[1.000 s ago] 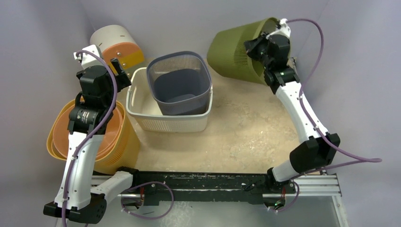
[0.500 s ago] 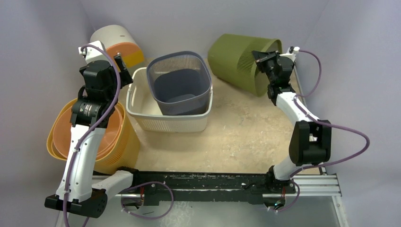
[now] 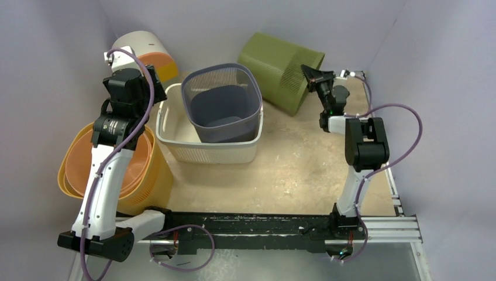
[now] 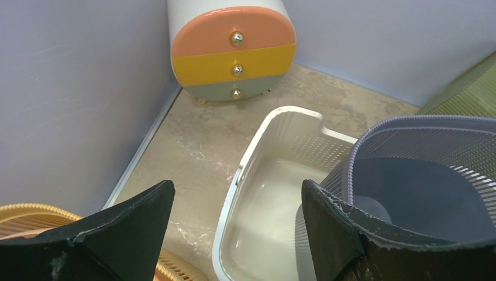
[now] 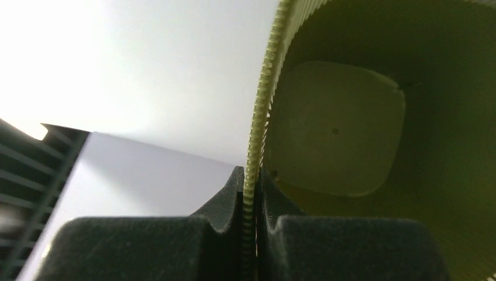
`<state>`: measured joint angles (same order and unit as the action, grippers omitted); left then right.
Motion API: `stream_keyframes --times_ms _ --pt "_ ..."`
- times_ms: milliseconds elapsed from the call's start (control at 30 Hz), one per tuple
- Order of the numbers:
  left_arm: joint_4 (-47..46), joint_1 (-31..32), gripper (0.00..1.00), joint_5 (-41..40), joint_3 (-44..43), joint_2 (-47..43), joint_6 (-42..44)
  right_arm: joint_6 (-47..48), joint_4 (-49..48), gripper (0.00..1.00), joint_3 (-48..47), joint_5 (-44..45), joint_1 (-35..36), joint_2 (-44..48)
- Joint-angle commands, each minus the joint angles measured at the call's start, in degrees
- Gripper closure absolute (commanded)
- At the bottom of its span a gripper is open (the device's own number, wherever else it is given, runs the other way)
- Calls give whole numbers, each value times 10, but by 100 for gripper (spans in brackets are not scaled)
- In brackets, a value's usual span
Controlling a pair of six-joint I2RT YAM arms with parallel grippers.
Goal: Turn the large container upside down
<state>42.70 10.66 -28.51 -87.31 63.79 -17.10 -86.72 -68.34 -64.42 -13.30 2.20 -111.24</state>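
Observation:
The large olive-green ribbed basket [image 3: 275, 61] lies tipped on its side at the back of the table, mouth facing right. My right gripper [image 3: 313, 73] is shut on its rim at the mouth's near edge. In the right wrist view the jaws [image 5: 251, 175] pinch the ribbed rim [image 5: 266, 88], and the basket's inside and square base [image 5: 339, 129] show to the right. My left gripper [image 3: 153, 88] is open and empty, above the table between the round drawer unit and the white basket; it also shows in the left wrist view [image 4: 237, 187].
A grey slatted basket [image 3: 193, 82] stands inside a white basket [image 3: 216, 153] at centre back. A yellow basket [image 3: 146, 175] with an orange liner stands at the left. A round drawer unit [image 3: 143, 50] sits in the back left corner. Grey walls enclose the table.
My right arm has folded back toward its base and swung the green basket left and lower, tipping it from raised to lying on its side. My left gripper has shifted slightly toward the back.

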Motion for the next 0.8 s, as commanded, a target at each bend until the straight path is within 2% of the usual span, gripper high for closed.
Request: stream_keyframes --times_ms 0,233,433,600,767 --pt "-14 2 23 10 -29 20 11 -180 -322 100 30 10 -16 -36" --pt "-20 2 23 25 -41 43 4 -283 -483 100 159 -3 -84 -107" --pt "-22 2 24 32 -35 47 -4 -251 -485 87 228 -86 -152 -97" --pt "-29 2 24 34 -18 41 -14 -234 -483 77 247 -139 -194 -92" --pt "-38 2 24 45 -3 39 -27 -212 -479 73 272 -173 -224 -95"
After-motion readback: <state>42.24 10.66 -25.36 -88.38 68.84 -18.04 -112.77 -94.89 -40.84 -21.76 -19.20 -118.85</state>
